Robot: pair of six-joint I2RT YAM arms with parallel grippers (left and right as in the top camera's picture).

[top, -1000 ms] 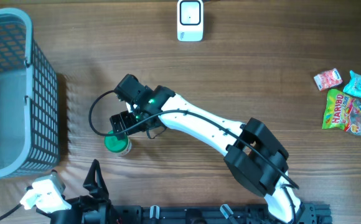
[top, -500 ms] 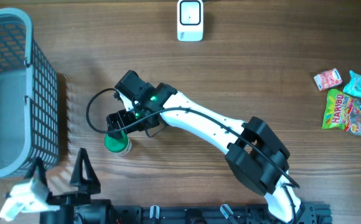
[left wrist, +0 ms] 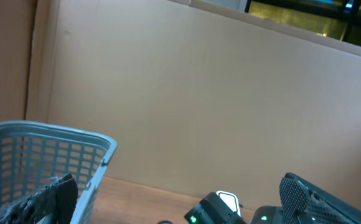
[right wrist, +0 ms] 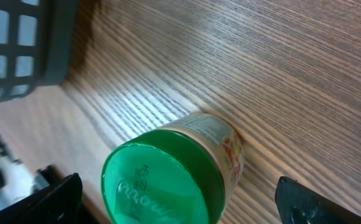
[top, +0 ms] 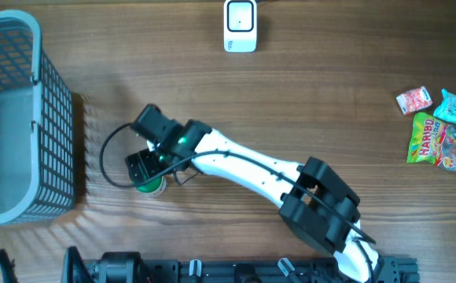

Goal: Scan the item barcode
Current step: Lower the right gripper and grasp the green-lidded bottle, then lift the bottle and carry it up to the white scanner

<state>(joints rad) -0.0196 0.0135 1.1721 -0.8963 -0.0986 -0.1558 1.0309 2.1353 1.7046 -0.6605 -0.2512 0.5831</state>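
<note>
The right gripper (right wrist: pixel 183 200) is wide open and holds nothing, so it should go down around the jar (right wrist: pixel 171 171) and squeeze its sides softly.

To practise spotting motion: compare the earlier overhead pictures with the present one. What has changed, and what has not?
The right end effector slid left and slightly toward the near edge, jaws open over the green-lidded jar, nothing gripped. The left end effector pulled back to the overhead view's lower edge. The jar, basket, scanner and snack packets stayed put.
</note>
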